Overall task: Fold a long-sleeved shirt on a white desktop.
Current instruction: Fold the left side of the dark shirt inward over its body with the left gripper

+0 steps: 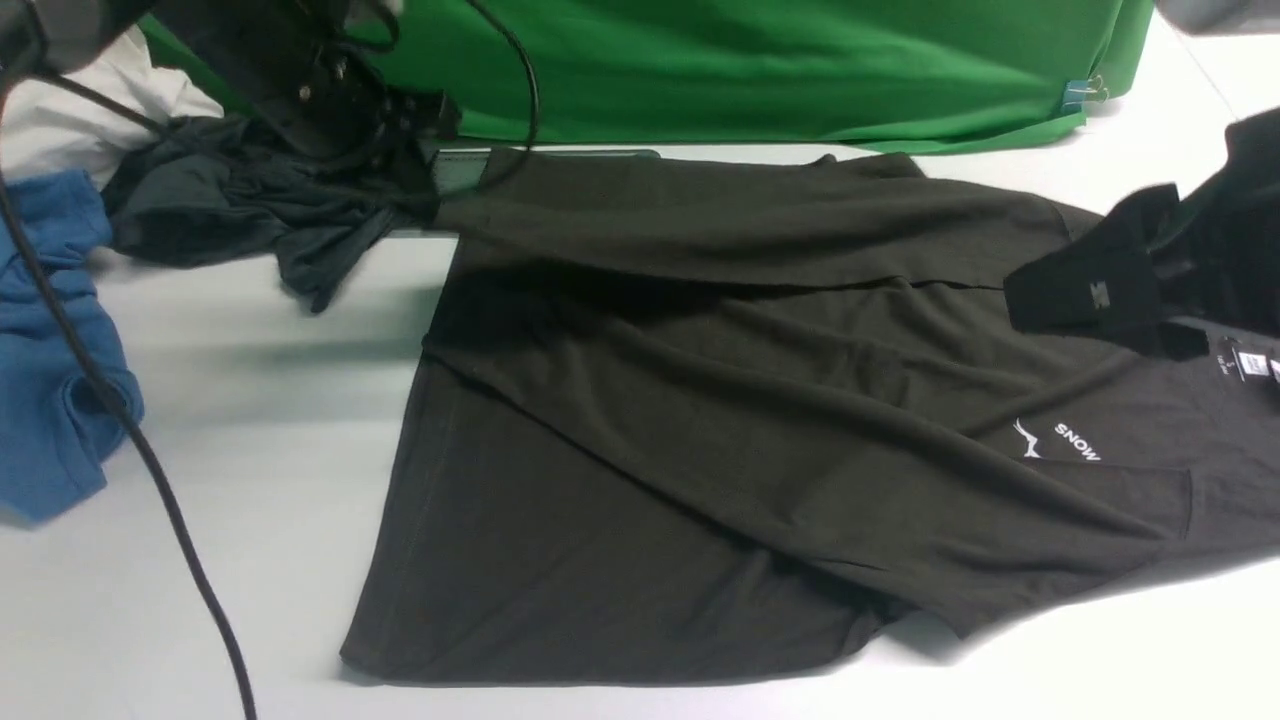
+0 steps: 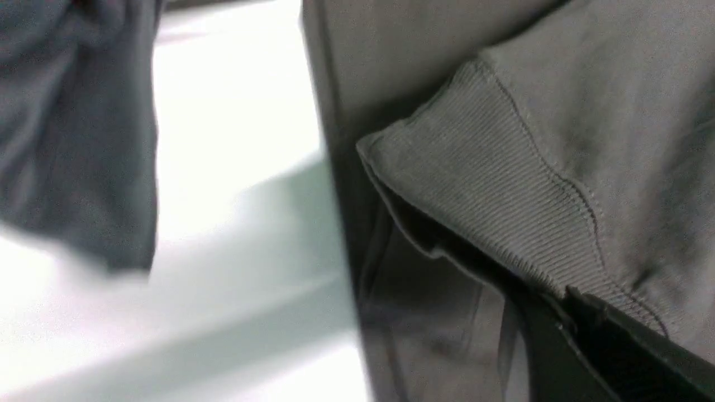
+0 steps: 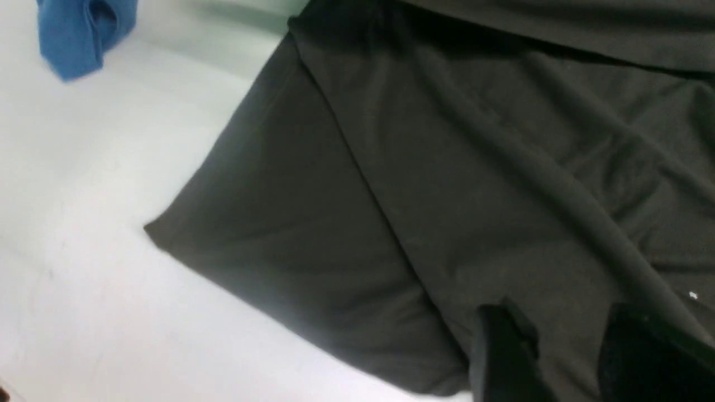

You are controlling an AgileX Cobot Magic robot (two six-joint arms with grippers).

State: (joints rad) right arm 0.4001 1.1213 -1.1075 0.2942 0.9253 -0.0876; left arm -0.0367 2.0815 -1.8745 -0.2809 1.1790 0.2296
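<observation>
The long-sleeved shirt (image 1: 700, 420), very dark olive, lies spread over the white desktop (image 1: 250, 400), its "SNOW" lettering at the right. A sleeve is folded across its body toward the far left. My left gripper (image 2: 565, 297) is shut on that sleeve's ribbed cuff (image 2: 491, 184), and in the front view it sits at the shirt's far-left corner (image 1: 425, 160). Above the shirt's collar end, my right gripper (image 1: 1095, 290) hangs open; the wrist view shows its fingers (image 3: 503, 352) apart over the fabric (image 3: 447, 167), with nothing between them.
A dark teal-grey garment (image 1: 230, 200) and a blue garment (image 1: 50, 350) lie at the left, with white cloth (image 1: 90, 110) behind them. A black cable (image 1: 150, 470) crosses the left side. A green backdrop (image 1: 750, 70) closes the back. A grey hatch frame (image 1: 460, 168) shows by the left gripper.
</observation>
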